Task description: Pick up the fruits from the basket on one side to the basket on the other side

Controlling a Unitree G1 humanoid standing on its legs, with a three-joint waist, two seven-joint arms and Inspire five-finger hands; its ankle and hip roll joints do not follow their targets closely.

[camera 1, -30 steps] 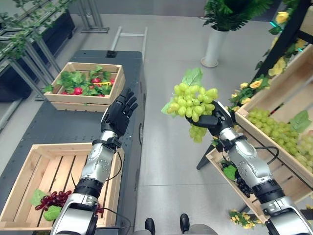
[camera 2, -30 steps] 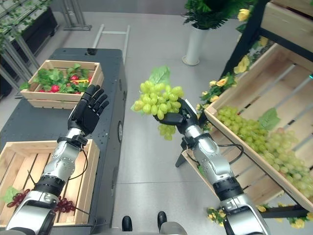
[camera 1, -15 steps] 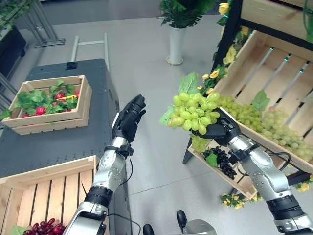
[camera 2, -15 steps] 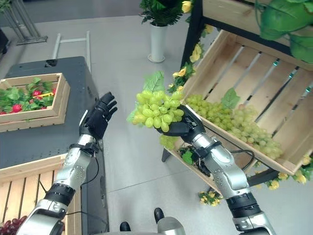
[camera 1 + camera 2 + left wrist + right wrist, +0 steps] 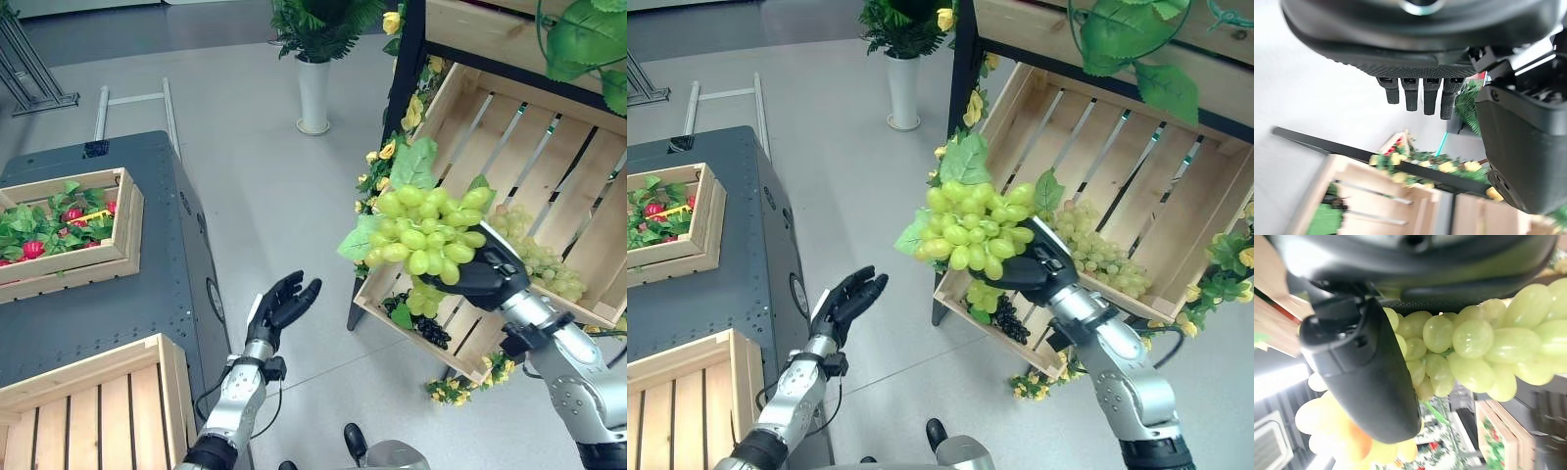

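Observation:
My right hand (image 5: pixel 487 277) is shut on a bunch of green grapes (image 5: pixel 423 227) with green leaves, held in the air in front of the slanted wooden shelf crate (image 5: pixel 534 147) at the right. In the right wrist view the thumb (image 5: pixel 1371 372) curls against the grapes (image 5: pixel 1469 345). More green grapes (image 5: pixel 1097 253) lie in that slanted crate. Dark grapes (image 5: pixel 431 331) sit in the lower crate beneath it. My left hand (image 5: pixel 279 304) hangs open over the floor beside the dark table (image 5: pixel 108 294), holding nothing; its straight fingers (image 5: pixel 1418 95) show in the left wrist view.
A wooden crate (image 5: pixel 122 230) of leaves and red fruit stands on the dark table at the left. Another wooden crate (image 5: pixel 108 392) sits at the table's near corner. A white vase (image 5: pixel 313 95) with a plant stands at the back. Yellow flowers (image 5: pixel 392 147) trim the shelf frame.
The camera has swung to the right, toward the shelf. My right hand still carries the green grapes, now closer to the slanted crate. My left hand has dropped lower, off the table's side.

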